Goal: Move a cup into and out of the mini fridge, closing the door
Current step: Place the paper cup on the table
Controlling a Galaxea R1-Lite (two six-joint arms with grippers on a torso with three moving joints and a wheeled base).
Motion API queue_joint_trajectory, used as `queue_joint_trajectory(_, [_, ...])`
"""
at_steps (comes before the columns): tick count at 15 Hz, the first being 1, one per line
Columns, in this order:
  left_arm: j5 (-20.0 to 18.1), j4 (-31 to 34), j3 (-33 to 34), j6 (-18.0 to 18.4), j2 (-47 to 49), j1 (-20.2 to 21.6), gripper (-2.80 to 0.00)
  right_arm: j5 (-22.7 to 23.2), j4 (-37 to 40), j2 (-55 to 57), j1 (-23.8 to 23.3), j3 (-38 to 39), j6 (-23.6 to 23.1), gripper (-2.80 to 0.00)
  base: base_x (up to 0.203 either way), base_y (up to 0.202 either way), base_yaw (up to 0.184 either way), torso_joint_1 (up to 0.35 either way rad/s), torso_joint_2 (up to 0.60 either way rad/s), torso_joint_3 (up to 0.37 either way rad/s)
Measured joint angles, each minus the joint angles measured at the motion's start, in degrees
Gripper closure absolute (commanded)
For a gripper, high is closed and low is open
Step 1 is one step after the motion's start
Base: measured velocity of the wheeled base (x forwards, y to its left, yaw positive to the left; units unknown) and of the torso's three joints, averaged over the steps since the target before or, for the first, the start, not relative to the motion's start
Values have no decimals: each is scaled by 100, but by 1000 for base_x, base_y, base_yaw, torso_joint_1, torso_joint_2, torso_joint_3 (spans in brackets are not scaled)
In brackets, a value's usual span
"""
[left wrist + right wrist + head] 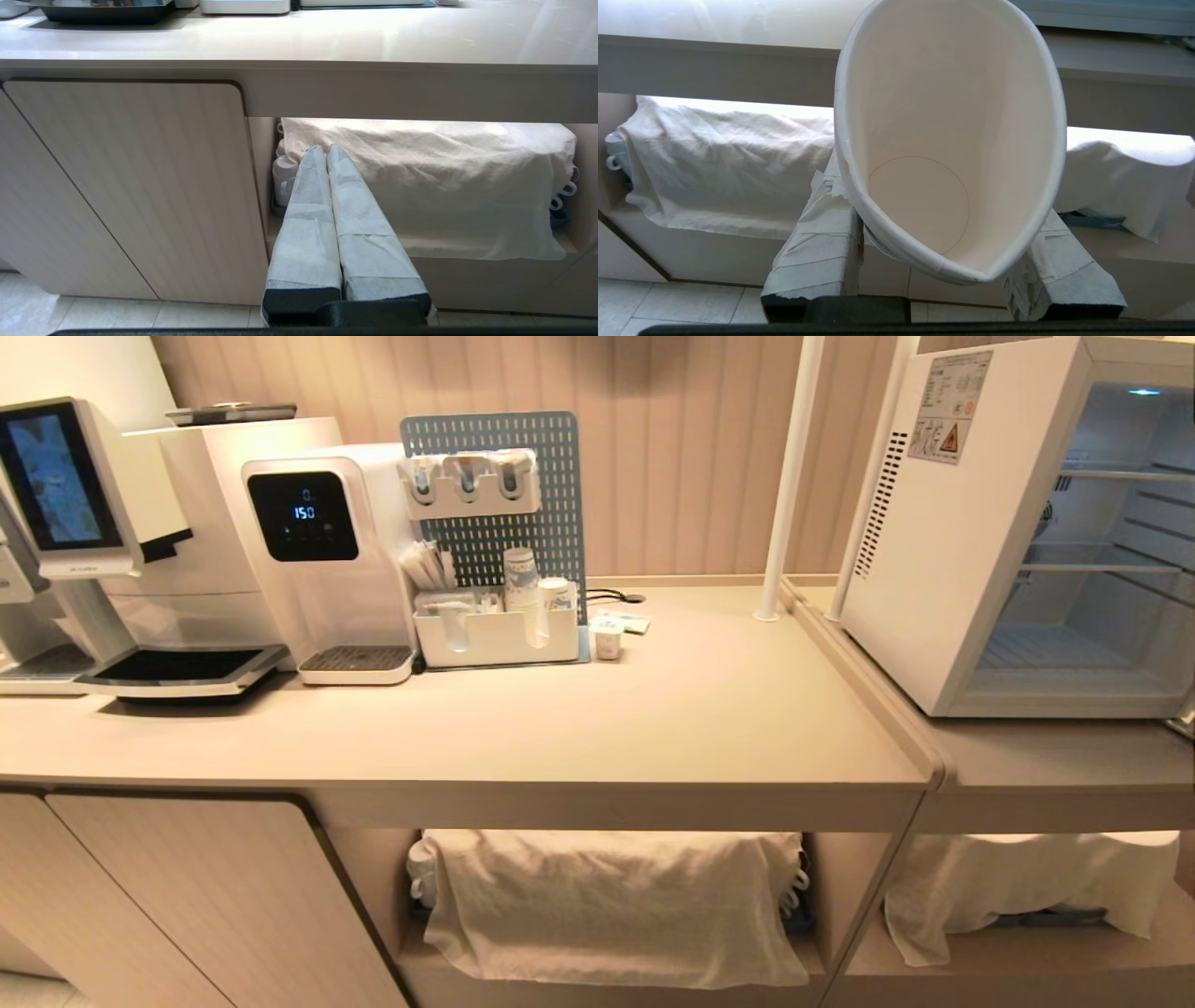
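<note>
My right gripper (943, 233) squeezes the cup (948, 140), ready for the open mini fridge (1027, 541). Left gripper (327, 154) pinched closed, parked low.

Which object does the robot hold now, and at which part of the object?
The right pincer holds the cup by its side walls, squeezing it oval. The left pincer is shut on nothing.

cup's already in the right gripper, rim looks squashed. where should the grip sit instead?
Judging from the wrist view: the right gripper clamps the cup near its rim, pressing the mouth into an oval. Better lower on the wall, towards the stiffer base, from the side, cup upright, with a lighter squeeze.
</note>
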Motion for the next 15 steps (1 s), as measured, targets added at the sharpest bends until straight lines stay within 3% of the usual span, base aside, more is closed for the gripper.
queue_joint_trajectory(10, [0, 0, 0, 8, 0, 2, 0, -13, 2, 1, -2, 0, 20, 0, 0, 188, 1, 4, 2, 3])
queue_joint_trajectory(15, [-7, -1, 0, 24, 0, 2, 0, -17, 12, 1, 0, 0, 23, 0, 0, 23, 0, 0, 1, 0])
